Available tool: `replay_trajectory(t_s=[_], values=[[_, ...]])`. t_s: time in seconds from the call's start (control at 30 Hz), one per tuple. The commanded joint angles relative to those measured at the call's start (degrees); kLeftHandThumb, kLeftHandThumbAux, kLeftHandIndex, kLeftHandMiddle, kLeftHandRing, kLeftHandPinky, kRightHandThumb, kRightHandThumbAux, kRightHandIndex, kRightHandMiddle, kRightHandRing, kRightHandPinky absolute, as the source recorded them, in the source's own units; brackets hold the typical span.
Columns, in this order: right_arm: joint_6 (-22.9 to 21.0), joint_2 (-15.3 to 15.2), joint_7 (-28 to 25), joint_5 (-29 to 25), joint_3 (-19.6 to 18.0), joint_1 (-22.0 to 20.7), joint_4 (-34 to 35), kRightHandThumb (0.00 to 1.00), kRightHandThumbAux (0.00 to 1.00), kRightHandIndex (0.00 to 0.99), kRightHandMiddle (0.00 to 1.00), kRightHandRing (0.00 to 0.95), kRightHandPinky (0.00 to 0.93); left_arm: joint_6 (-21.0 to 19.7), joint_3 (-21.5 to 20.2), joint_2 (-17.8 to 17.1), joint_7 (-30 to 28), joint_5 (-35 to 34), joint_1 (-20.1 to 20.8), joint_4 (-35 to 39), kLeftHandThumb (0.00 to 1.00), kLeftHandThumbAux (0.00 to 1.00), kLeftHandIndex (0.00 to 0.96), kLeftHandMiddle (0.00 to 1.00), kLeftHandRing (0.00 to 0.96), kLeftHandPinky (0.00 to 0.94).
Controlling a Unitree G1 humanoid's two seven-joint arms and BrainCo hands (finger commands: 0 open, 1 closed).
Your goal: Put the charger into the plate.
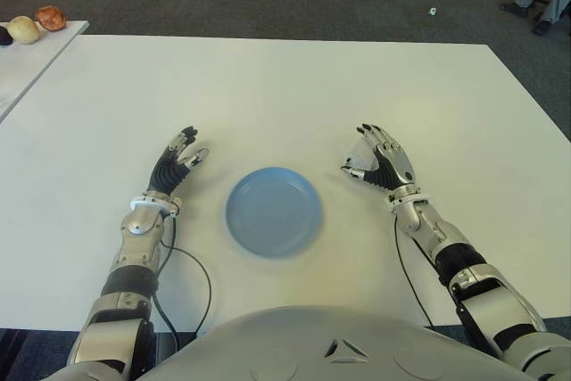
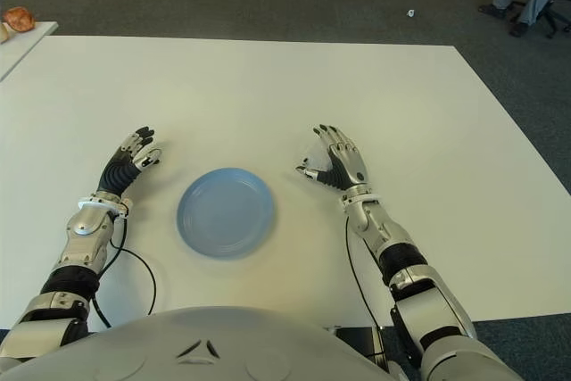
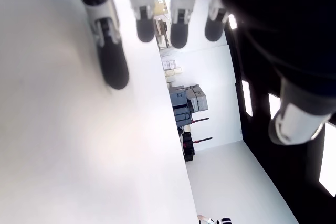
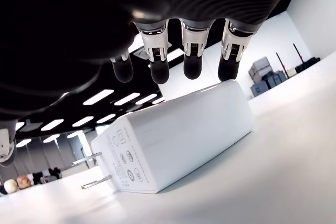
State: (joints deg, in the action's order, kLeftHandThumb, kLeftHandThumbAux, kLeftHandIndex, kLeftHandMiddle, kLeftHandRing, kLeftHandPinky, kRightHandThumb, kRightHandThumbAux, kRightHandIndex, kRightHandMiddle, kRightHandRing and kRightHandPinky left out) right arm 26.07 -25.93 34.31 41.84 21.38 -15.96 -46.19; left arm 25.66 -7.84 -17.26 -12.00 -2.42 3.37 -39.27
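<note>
Smooth-sided and rigid, the small white plastic block charger (image 4: 178, 140) on the white counter (image 1: 268, 86) looks light; the open, empty right hand (image 1: 376, 160) above should pinch its long flat sides.

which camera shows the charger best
The right wrist view: the white charger lies on the table under the open right hand's fingers, prongs visible. The eye views show only a sliver; the left wrist view, nothing.

White charger (image 4: 178, 140), blue plate (image 1: 273, 211), white table (image 1: 268, 86), black-and-silver hands.
</note>
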Motion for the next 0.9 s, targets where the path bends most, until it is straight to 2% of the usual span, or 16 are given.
replay_trajectory(t_s=[0.03,0.4,0.9], values=[[0.2,0.6,0.2,0.4,1.3,-0.2,-5.0,0.209,0.399,0.0,0.0,0.0,0.0,-2.3,0.2,-1.0,-0.7,0.7,-1.7,-2.6,0.0,0.563,0.045,0.093,0.068,0.032],[1.5,1.6,0.4,-0.4,2.3,-2.9,-11.2,0.233,0.416,0.0,0.0,0.0,0.0,-2.4,0.0,-1.6,-1.7,0.3,-1.4,-3.2,0.0,0.567,0.048,0.1,0.075,0.035],[1.0,2.3,-1.6,-1.4,3.5,-6.6,-17.8,0.219,0.441,0.0,0.0,0.0,0.0,-1.6,-0.6,-2.3,-3.3,-0.9,-1.3,-4.5,0.0,0.56,0.04,0.107,0.082,0.045]])
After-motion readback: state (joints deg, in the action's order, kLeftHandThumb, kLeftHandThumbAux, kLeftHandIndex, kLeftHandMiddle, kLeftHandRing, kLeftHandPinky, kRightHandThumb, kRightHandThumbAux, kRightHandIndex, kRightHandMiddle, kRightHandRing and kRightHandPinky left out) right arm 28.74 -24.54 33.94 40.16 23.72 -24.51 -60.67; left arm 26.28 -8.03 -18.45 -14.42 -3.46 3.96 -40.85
